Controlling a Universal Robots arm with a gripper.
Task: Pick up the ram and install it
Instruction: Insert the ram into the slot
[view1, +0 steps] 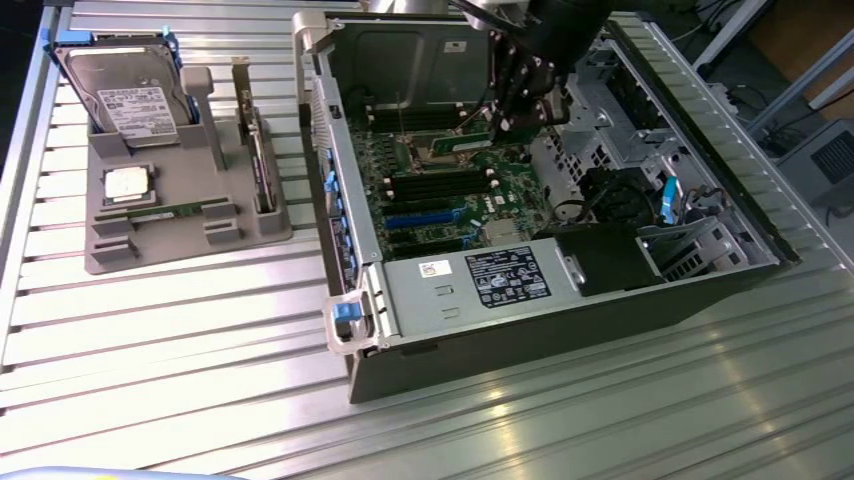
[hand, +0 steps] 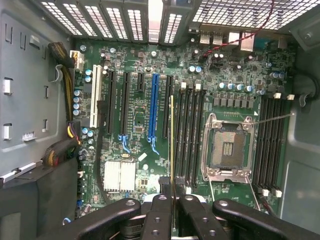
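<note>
Gripper (hand: 172, 200): clamped shut on the ram (hand: 172, 150), with the stick held edge-on between the fingers (hand: 160, 212).
Ram: hanging over the motherboard (hand: 135, 165), not seated afaict, roughly between the blue slot (hand: 154, 107) and the black memory slots (hand: 189, 135).
Memory slots: imo get the stick dead parallel with one slot before going down, then press straight with no twisting.
CPU socket (hand: 227, 147): it's open and right beside the slots, so don't drift that way.
End latches: too small to tell if they're open.
</note>
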